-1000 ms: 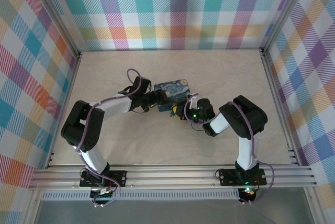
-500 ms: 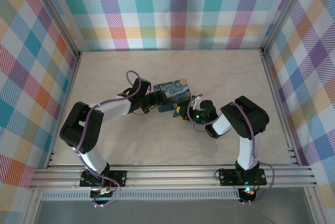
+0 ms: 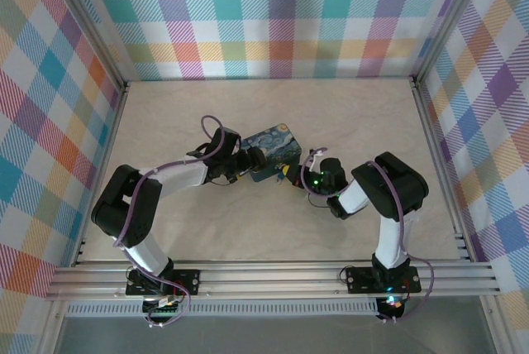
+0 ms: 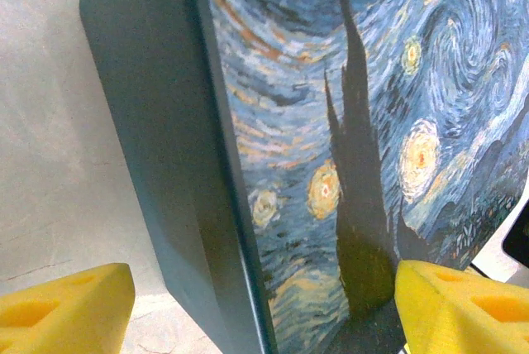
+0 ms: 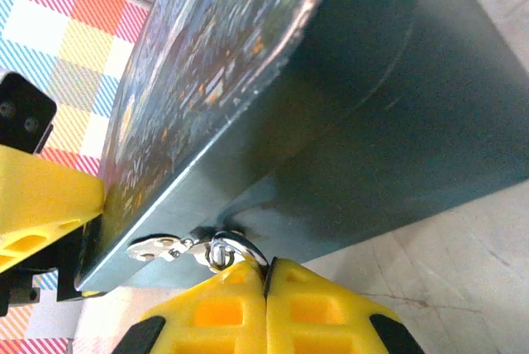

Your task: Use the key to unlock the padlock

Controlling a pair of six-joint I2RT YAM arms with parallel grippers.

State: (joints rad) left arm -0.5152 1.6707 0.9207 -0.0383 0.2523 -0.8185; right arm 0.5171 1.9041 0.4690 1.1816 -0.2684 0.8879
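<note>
From above: straddles the tin (image 3: 273, 147) with left gripper (image 3: 250, 160) spread, meets its near edge with right gripper (image 3: 288, 174). Left wrist: flanks tin loosely, fingers (image 4: 66, 308) unclenched. Right wrist: presses clenched fingertips (image 5: 219, 308) against padlock (image 5: 234, 248) loop at tin's clasp; could slip off and shove the unheld tin.

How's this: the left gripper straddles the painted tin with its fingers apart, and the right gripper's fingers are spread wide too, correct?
Not quite. The left gripper does straddle the tin with fingers apart, but the right gripper is shut, its yellow fingers pressed together beside a small metal ring at the tin's edge. The right wrist view shows it.
</note>
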